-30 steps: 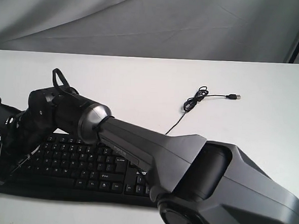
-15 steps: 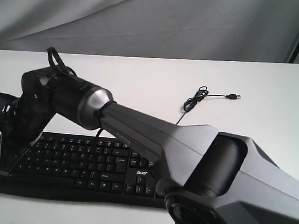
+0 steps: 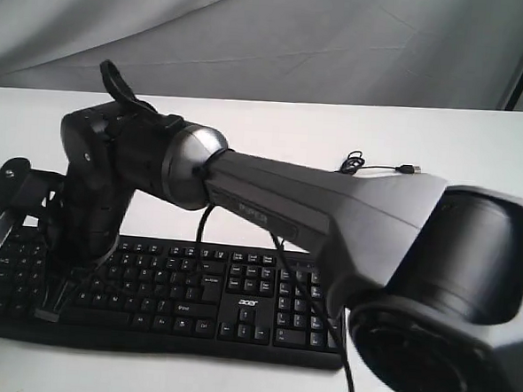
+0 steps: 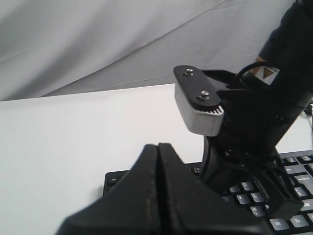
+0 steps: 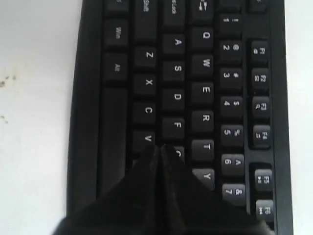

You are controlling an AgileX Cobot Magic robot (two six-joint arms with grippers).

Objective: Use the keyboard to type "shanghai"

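The black keyboard (image 3: 238,292) lies along the table's front edge, its "acer" logo (image 3: 248,303) showing. My right arm reaches across from the lower right. The right gripper (image 3: 48,312) points down at the keyboard's left part. In the right wrist view the right gripper (image 5: 159,147) is shut and empty, its tip over the keys (image 5: 205,63) beside V and below T. My left gripper (image 4: 158,145) is also shut and empty. It hovers off the keyboard's near left side, facing the right arm's wrist (image 4: 254,117).
The keyboard's thin black cable (image 3: 345,172) coils on the white table (image 3: 476,165) behind, ending in a USB plug (image 3: 410,169). The right arm's wrist camera sits at the far left. A grey cloth backdrop (image 3: 271,37) hangs behind the table.
The right arm has swung to the right, and its shut tip has moved rightward along the keyboard's left part. The number pad, hidden before, now shows.
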